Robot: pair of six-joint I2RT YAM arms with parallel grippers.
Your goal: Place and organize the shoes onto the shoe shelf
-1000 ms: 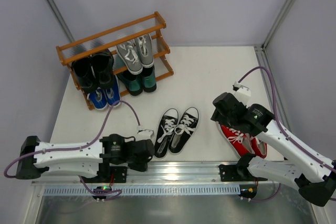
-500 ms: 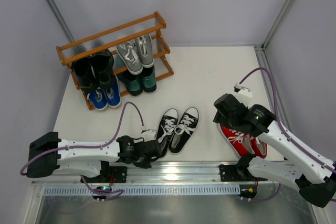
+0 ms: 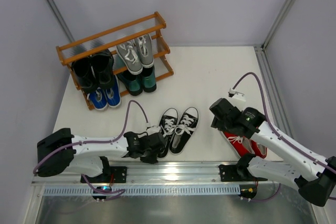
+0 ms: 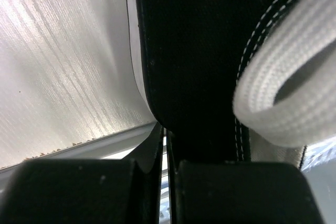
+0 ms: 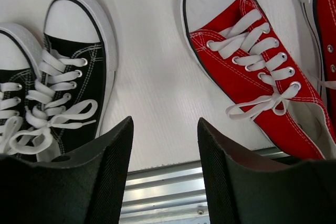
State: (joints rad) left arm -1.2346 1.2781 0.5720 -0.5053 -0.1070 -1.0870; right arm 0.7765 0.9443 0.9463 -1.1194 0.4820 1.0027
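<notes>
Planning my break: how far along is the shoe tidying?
Done: four pairs sit on the shoe shelf: black loafers, blue sneakers, grey sneakers, green loafers. In hand: the left end effector, shut, is at the heel of the black-and-white sneakers; the right end effector hangs open by the red sneakers. Left: both those pairs lie on the table.

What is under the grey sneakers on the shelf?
The dark green loafers lie beneath the grey sneakers; only their near ends show, the rest is covered.
</notes>
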